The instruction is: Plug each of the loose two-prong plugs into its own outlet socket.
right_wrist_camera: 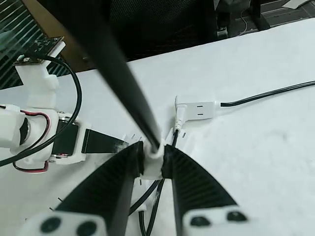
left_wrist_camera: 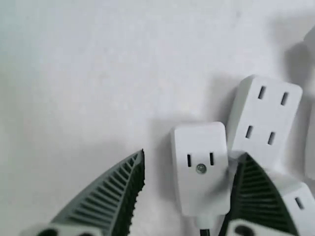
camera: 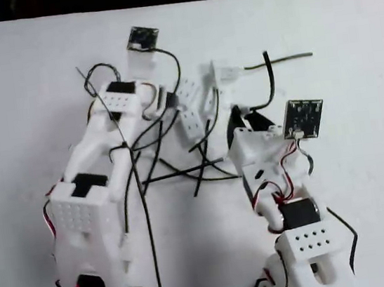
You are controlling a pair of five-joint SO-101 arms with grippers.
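My left hand [left_wrist_camera: 192,157] is released, its ribbed fingers [left_wrist_camera: 115,196] spread wide just above the table [left_wrist_camera: 74,73]. Between them lies a corded socket [left_wrist_camera: 199,167]. It is white, with two slots and a small screw on its face, and a dark lead leaves its end. I cannot tell whether either finger presses it.

Just beside that socket sits the outlet block [left_wrist_camera: 263,115], also white, showing two pairs of slots. I take it as my mark. One finger of the left hand overlaps the block's near corner.

In the high view, loose cords [camera: 181,169] lie crossed on the table in front of the outlet block.

To the right of the outlet block, my right hand [right_wrist_camera: 152,150] is clenched on a white plug [right_wrist_camera: 153,164]. Its thick black cord [right_wrist_camera: 118,73] rises close past the wrist camera.

Beyond the outlet block and to its right, a second socket piece [right_wrist_camera: 197,109] lies flat on the table, apart from the held plug. Its thin cable [right_wrist_camera: 266,96] trails away from the block.
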